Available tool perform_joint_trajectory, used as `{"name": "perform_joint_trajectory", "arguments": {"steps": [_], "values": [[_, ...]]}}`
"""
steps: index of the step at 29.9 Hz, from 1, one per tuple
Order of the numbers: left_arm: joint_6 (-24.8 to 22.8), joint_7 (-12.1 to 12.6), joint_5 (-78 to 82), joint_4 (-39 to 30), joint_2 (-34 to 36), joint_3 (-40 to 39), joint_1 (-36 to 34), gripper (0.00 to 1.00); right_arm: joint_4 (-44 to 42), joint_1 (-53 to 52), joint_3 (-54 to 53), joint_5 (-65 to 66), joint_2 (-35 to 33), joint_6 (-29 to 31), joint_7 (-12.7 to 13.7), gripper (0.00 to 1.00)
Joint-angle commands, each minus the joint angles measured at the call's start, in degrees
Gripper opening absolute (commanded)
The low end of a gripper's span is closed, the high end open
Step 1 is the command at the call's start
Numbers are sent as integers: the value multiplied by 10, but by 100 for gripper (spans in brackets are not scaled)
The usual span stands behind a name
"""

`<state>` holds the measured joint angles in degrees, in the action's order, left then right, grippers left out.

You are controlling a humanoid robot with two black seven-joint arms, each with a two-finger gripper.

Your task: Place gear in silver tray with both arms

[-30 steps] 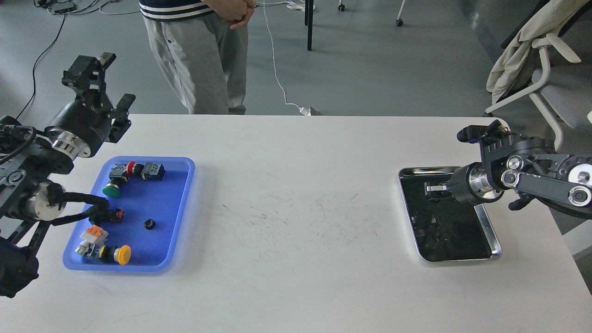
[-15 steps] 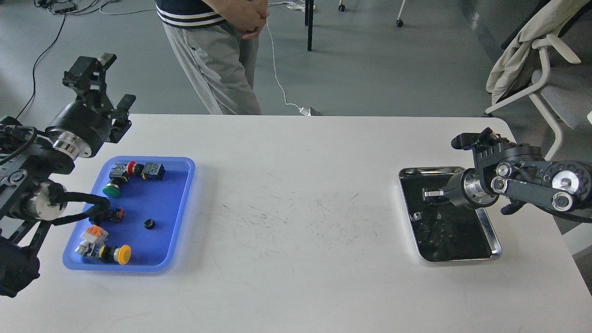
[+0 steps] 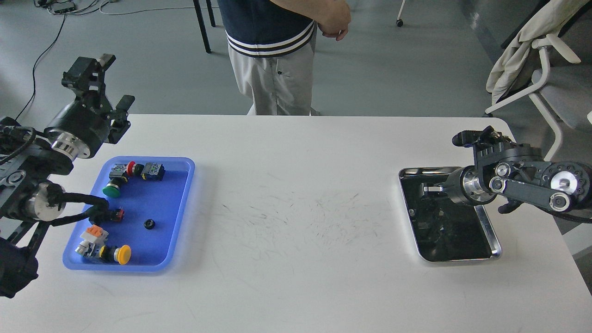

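Your right gripper (image 3: 432, 189) sits low over the far half of the silver tray (image 3: 494, 236), pointing inward toward the table's middle. It's seen small and dark against the tray's mirror bottom, with one pale finger showing, so you cannot tell whether the jaws are spread or closed, or whether anything is between them. The tray lies right beneath that gripper, stretching from it toward you, its shiny rim catching light at the near right corner. Down and to the left of the fingertips, on the dark bottom, there's a small pale speck (image 3: 411, 212); it's too small to say what it is.

Over on the other side, your left gripper (image 3: 106, 88) is raised above the table's far left corner, fingers spread wide apart with nothing between them. Below it and toward you lies the blue tray (image 3: 182, 199), holding a scatter of parts: a green push button (image 3: 111, 189) nearest the gripper, a small black gear (image 3: 148, 224) further toward you, and a yellow push button (image 3: 122, 255) at the near end.

A person (image 3: 273, 60) in grey trousers stands beyond the table's far edge, well apart from both grippers.
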<state>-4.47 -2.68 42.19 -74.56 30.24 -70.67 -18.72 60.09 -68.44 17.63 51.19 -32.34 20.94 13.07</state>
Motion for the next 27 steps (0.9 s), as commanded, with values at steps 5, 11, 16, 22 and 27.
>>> {"name": "perform_joint_trajectory", "arguments": {"steps": [5,11,16,22,27], "values": [[-1,0,1,6,1,0,2,98,32,2,-101,-6,-36,-1,-2,96],[-1,0,1,6,16,0,18,98,128,11,-206,-12,-114,-20,-5,97],[-3,1,0,3,53,0,25,98,162,68,-325,-133,-156,-71,-35,97],[-4,2,-1,-2,100,-2,38,98,178,166,-480,-282,-189,-81,-46,96],[-8,5,-1,-7,145,-2,40,98,186,274,-582,-411,-207,-70,-102,96]]}}
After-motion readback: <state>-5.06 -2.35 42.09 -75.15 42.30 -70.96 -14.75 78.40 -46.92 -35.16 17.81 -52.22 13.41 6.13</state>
